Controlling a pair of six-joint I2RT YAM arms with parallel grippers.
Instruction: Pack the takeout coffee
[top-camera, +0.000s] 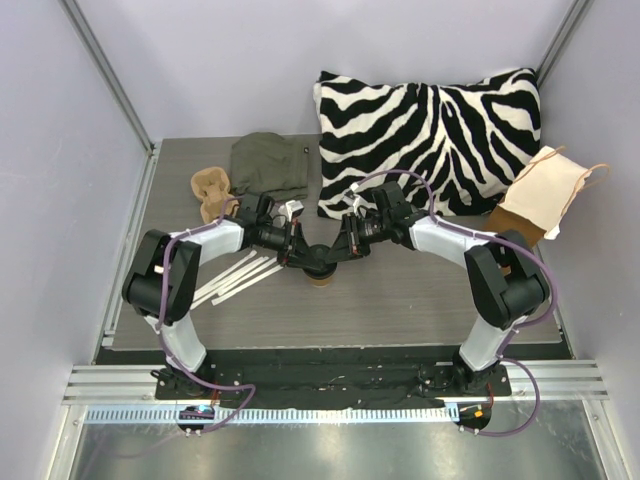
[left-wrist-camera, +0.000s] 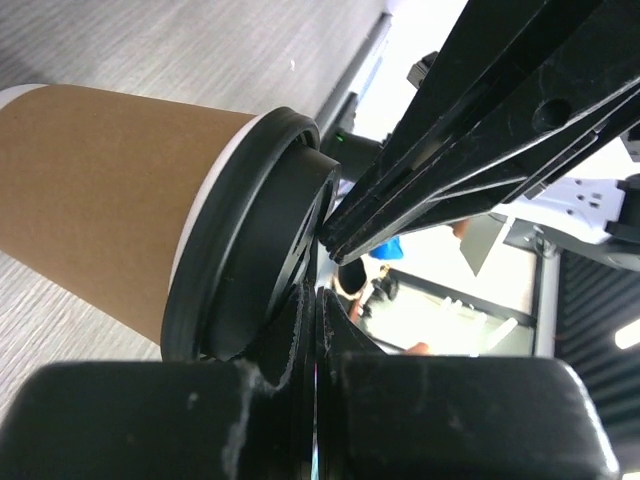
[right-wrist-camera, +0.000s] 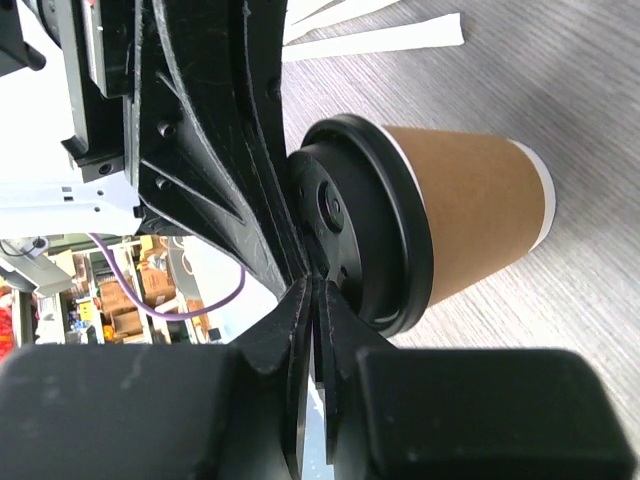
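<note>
The takeout coffee (top-camera: 320, 279) is a tan-brown paper cup (left-wrist-camera: 110, 190) standing at the table's middle, with a black lid (left-wrist-camera: 250, 240) seated on its rim. Both arms meet above it. My left gripper (left-wrist-camera: 318, 292) is shut, its tips against the lid's top. My right gripper (right-wrist-camera: 316, 285) comes in from the opposite side, jaws drawn together with only a thin slit between them, its tips also at the lid (right-wrist-camera: 380, 230) over the cup (right-wrist-camera: 470, 220). Neither holds anything. The top view shows the black lid and the cup's base at and below the gripper tips.
A tan moulded-pulp carrier (top-camera: 210, 190) lies at the back left beside an olive cloth bag (top-camera: 268, 165). White paper strips (top-camera: 240, 275) lie left of the cup. A zebra pillow (top-camera: 430, 140) and a cream tote bag (top-camera: 545, 195) fill the back right.
</note>
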